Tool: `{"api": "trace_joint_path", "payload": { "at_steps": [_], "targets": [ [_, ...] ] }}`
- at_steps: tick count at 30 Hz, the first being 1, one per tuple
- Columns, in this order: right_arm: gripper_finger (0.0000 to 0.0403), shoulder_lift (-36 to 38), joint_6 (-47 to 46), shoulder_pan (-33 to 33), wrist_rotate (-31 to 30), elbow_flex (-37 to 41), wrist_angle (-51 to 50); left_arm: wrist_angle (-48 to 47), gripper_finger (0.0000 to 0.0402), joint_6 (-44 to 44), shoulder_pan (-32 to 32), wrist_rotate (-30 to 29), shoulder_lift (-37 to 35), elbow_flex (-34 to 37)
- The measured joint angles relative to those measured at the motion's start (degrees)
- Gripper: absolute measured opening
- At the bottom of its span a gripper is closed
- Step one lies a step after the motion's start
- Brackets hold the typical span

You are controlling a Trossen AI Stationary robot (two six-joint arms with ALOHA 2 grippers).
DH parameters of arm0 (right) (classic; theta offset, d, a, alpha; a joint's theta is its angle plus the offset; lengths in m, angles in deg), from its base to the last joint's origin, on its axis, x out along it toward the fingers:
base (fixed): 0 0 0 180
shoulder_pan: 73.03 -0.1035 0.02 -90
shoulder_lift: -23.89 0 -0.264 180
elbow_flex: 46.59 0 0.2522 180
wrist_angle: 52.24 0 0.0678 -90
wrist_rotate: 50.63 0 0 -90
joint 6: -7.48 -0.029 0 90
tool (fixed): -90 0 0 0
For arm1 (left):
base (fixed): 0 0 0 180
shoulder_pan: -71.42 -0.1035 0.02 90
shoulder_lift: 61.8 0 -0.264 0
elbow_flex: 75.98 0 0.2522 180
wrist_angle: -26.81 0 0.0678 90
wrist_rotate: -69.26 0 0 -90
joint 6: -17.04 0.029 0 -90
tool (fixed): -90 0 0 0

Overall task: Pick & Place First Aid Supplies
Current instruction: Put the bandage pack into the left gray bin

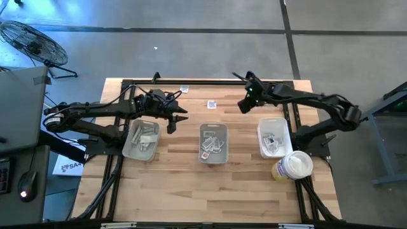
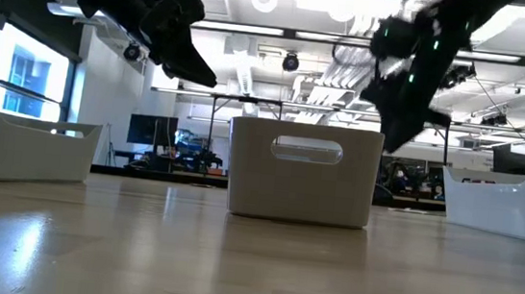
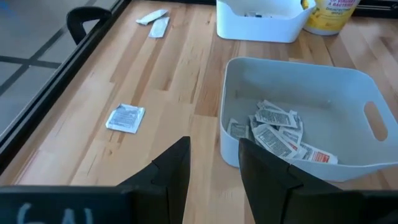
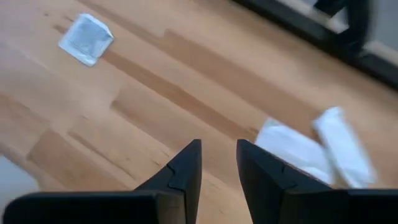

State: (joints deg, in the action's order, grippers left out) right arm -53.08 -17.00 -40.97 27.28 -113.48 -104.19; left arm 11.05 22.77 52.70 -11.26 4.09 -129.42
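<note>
A square grey-white sachet (image 1: 212, 104) lies flat on the wooden table behind the middle tray; it also shows in both wrist views (image 3: 125, 117) (image 4: 86, 38). Two plain white wrappers (image 1: 184, 89) (image 4: 314, 150) lie near the far edge. Further sachets fill the middle grey tray (image 1: 213, 130) (image 3: 281, 132). My left gripper (image 1: 175, 121) (image 3: 214, 146) hovers open between the left and middle trays. My right gripper (image 1: 244, 105) (image 4: 219, 146) hangs open above the bare table, right of the loose sachet, pointing steeply down. Neither has anything between its fingers.
A grey tray (image 1: 141, 152) with pale strips stands at the left and a white tray (image 1: 272, 122) with packets at the right. A round white tub (image 1: 292, 166) with a yellow label stands in front of the white tray. A black frame rail (image 1: 210, 81) runs along the far edge.
</note>
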Motion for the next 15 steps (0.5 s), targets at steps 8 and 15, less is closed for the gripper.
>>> {"api": "trace_joint_path", "payload": {
  "at_steps": [8, 15],
  "targets": [
    [0.0094, -12.2, 2.6, 5.2, 1.6, 3.4, 8.0, -1.3, 0.0133, -0.2, 0.0, 0.5, 0.0, 0.0],
    [0.0094, -19.1, -0.6, 7.4, 0.4, 1.4, 5.8, -1.4, 0.0134, -0.1, 0.0, 0.5, 0.0, 0.0]
  ]
}}
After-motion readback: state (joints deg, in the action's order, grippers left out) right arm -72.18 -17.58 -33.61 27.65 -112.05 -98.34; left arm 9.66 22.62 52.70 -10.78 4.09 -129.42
